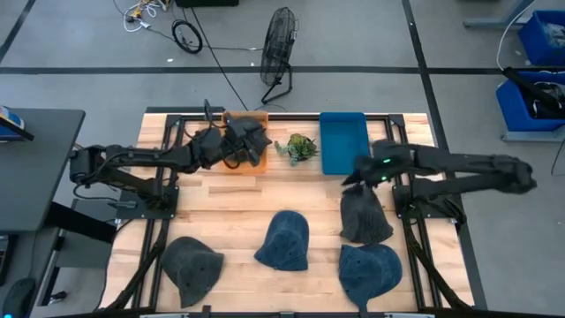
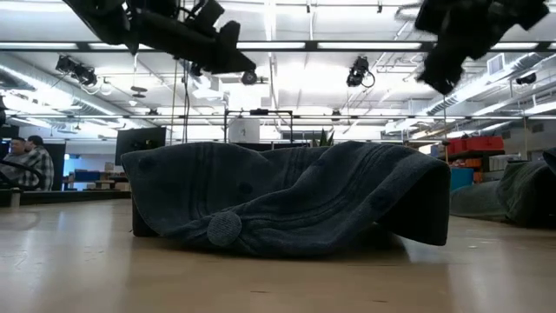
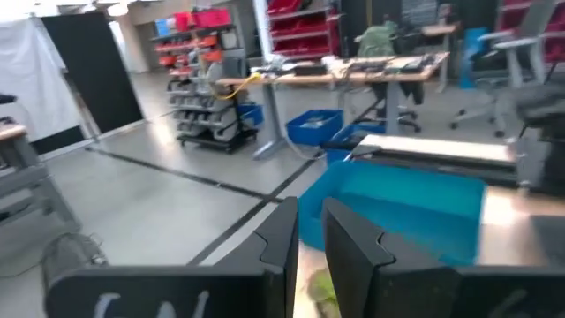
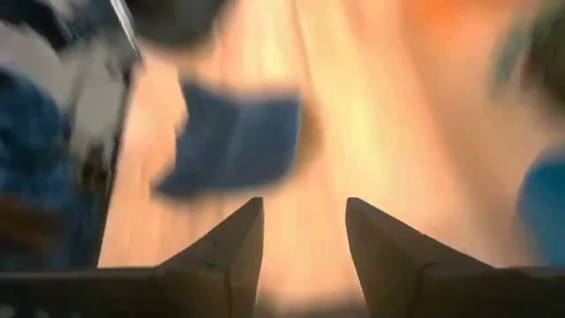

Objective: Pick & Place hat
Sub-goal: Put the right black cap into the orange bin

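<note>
Right claw (image 1: pixel 353 181) hangs open, empty, beside the blue bin (image 1: pixel 342 141); likely reaching; next, descend onto the hat (image 1: pixel 364 216); left claw (image 1: pixel 256 141) nearly closed, empty.

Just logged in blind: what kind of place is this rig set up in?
Likely an open robotics lab or workshop: red storage shelving, office desks and chairs, a floor fan, and stacked blue bins surround the wooden table.

- A dark fabric hat (image 2: pixel 287 196) lies crumpled on the wooden surface (image 2: pixel 278 278), filling the middle.
- Two dark arms hang overhead.
- A person (image 2: pixel 30 161) sits far behind, at the left edge.
</note>
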Robot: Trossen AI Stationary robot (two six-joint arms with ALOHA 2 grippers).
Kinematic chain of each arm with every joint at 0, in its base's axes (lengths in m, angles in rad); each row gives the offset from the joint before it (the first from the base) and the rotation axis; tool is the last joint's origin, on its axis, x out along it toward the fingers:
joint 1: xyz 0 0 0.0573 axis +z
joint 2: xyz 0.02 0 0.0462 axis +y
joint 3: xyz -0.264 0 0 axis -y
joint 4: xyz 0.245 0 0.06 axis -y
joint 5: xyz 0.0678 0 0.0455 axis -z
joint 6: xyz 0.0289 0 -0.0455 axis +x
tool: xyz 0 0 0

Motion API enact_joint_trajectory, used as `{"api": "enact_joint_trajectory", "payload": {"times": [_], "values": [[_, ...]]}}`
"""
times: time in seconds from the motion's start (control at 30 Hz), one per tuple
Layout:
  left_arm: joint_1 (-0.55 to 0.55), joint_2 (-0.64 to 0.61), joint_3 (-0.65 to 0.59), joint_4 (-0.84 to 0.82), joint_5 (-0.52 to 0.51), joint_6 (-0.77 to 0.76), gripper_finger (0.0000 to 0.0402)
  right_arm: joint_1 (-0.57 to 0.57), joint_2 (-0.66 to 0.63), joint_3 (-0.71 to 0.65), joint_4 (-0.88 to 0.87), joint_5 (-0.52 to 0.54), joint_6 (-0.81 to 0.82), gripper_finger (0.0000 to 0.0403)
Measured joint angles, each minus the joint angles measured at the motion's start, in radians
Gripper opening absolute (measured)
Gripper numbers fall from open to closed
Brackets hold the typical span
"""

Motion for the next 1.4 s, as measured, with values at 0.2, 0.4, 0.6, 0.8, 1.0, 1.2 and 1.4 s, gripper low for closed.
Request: {"api": "enact_joint_trajectory", "payload": {"times": [0.2, 0.4, 0.6, 0.8, 1.0, 1.2, 1.4], "values": [[0.043, 0.002, 0.0, -0.051, 0.001, -0.007, 0.0057, 0.091, 0.232, 0.123, -0.308, 0.0, 0.007, 0.0202], [0.053, 0.002, 0.0, -0.103, 0.0, -0.008, 0.0058, 0.135, 0.341, 0.18, -0.524, 0.01, 0.147, 0.0225], [0.051, 0.002, 0.0, -0.142, 0.001, -0.009, 0.0058, 0.21, 0.373, 0.078, -0.594, 0.093, 0.33, 0.0225], [0.051, 0.002, 0.0, -0.142, 0.01, -0.009, 0.0058, 0.215, 0.375, -0.029, -0.516, 0.099, 0.46, 0.0216], [0.051, 0.002, 0.0, -0.142, 0.041, -0.008, 0.0058, 0.215, 0.374, -0.09, -0.46, 0.12, 0.513, 0.0193], [0.051, 0.002, 0.0, -0.142, 0.041, -0.007, 0.0058, 0.213, 0.373, -0.076, -0.432, 0.092, 0.533, 0.0081], [0.038, -0.008, 0.0, -0.143, 0.041, 0.0, 0.0057, 0.213, 0.373, 0.044, -0.344, 0.069, 0.542, 0.0017]]}}
